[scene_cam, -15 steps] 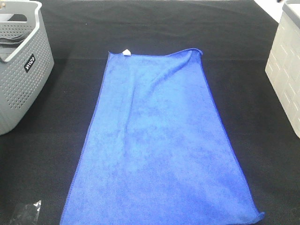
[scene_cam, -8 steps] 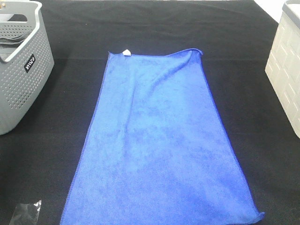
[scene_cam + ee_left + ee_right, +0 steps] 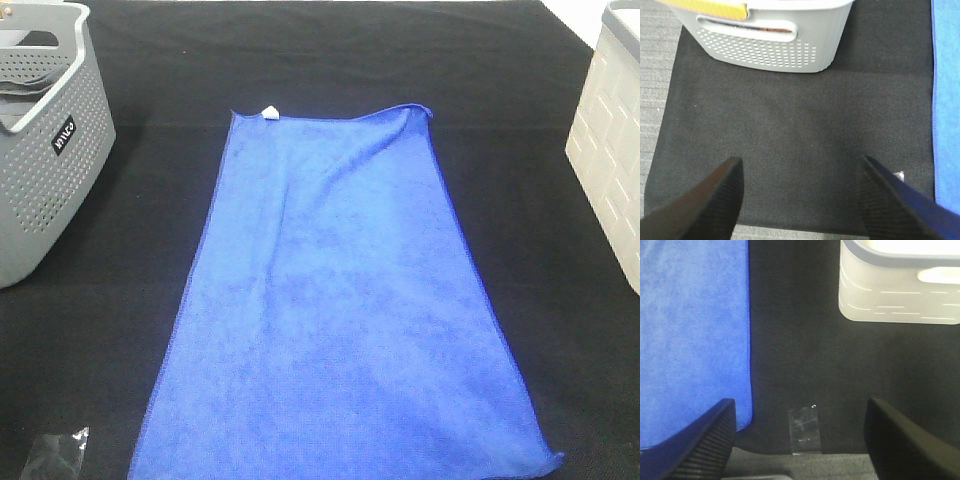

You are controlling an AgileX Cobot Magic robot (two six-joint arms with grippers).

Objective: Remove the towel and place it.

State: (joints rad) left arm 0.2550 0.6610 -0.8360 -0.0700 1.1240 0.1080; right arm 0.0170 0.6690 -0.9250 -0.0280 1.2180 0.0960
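The royal-blue towel point(image 3: 340, 310) lies spread flat on the black mat, its long side running from the back to the front edge, with a small white tag point(image 3: 269, 112) at its far left corner. Its edge also shows in the left wrist view point(image 3: 946, 100) and in the right wrist view point(image 3: 692, 335). My left gripper point(image 3: 799, 192) is open and empty above the mat, between the grey basket and the towel. My right gripper point(image 3: 800, 440) is open and empty above the mat, beside the towel's right edge. Neither gripper shows in the exterior high view.
A grey perforated basket point(image 3: 45, 150) stands at the left, also in the left wrist view point(image 3: 770, 35). A white bin point(image 3: 610, 130) stands at the right, also in the right wrist view point(image 3: 900, 285). A clear tape scrap point(image 3: 803, 430) lies by the mat's front edge.
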